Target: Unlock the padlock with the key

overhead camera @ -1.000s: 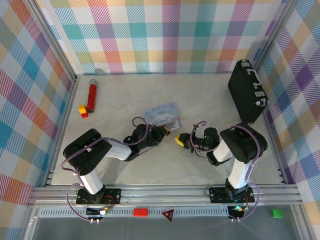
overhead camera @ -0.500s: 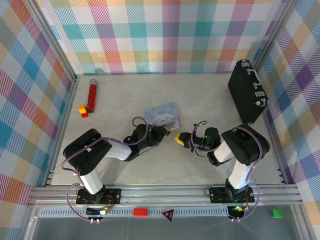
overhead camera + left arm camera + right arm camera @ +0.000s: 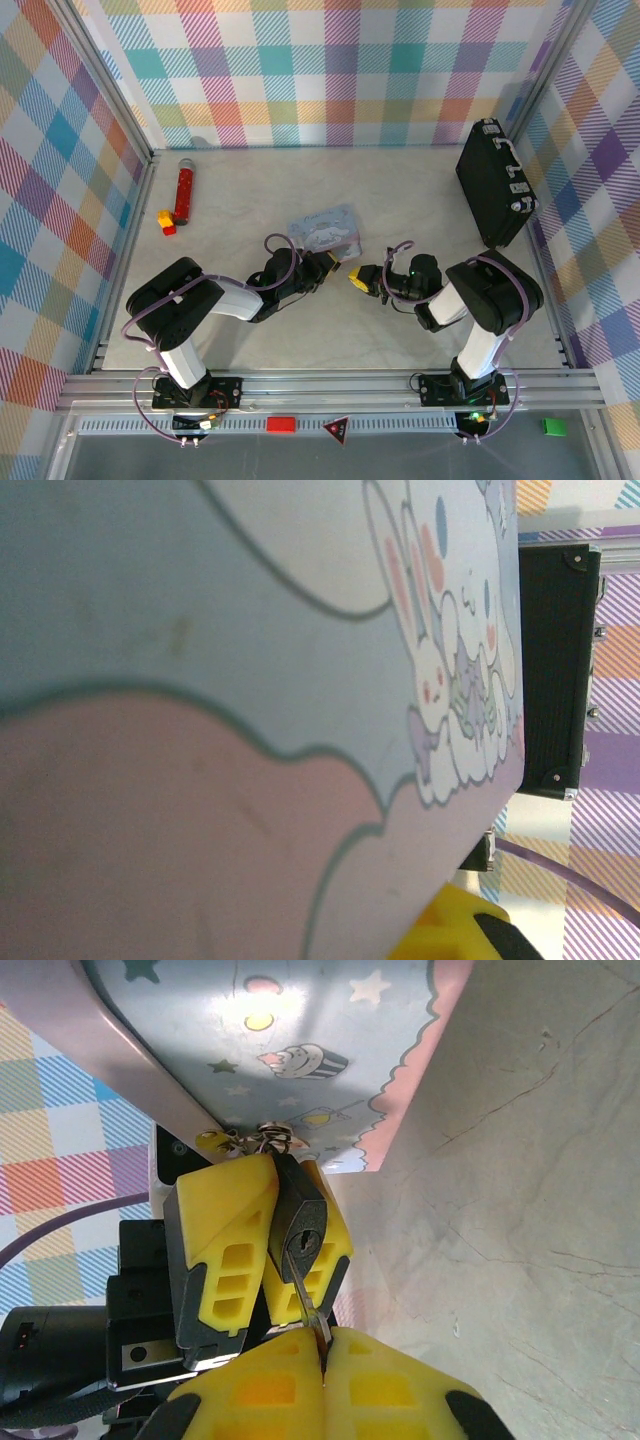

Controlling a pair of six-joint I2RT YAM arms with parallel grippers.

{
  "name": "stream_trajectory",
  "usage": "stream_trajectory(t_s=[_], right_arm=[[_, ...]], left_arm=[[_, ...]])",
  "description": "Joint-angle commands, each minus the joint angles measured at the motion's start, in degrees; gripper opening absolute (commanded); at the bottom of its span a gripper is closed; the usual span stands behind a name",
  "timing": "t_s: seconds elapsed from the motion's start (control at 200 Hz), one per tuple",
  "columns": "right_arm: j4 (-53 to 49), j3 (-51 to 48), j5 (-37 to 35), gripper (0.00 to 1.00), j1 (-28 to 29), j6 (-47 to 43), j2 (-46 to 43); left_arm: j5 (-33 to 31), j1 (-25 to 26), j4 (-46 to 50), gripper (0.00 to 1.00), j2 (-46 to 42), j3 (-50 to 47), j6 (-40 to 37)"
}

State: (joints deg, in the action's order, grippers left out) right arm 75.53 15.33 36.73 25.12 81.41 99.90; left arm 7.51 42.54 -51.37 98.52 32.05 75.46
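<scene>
Beside the box, left fingers clamp the padlock; right fingers pinch the key.

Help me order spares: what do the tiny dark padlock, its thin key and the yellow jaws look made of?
Tiny dark padlock: likely metal, black satin finish, with a paler keyhole ring. Thin silvery key: bare metal, glinting. Yellow jaws: probably moulded plastic, matt, with cut-out pockets.
</scene>
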Motion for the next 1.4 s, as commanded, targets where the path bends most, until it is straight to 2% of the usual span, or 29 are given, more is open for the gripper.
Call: stream_trajectory(t_s=[0.0,1.395], right_arm=[[0.59,0.48,1.32,0.0,-0.25,-1.69,-1.12],[-5.48,2.61,1.02,0.0,-0.25,-4.58,-3.68]], left_arm=[[1.37,-0.08,-5.93,0.05,-0.25,0.55,1.57],[1.81,0.14,-8.92,0.05,0.73,-0.5,2.99]])
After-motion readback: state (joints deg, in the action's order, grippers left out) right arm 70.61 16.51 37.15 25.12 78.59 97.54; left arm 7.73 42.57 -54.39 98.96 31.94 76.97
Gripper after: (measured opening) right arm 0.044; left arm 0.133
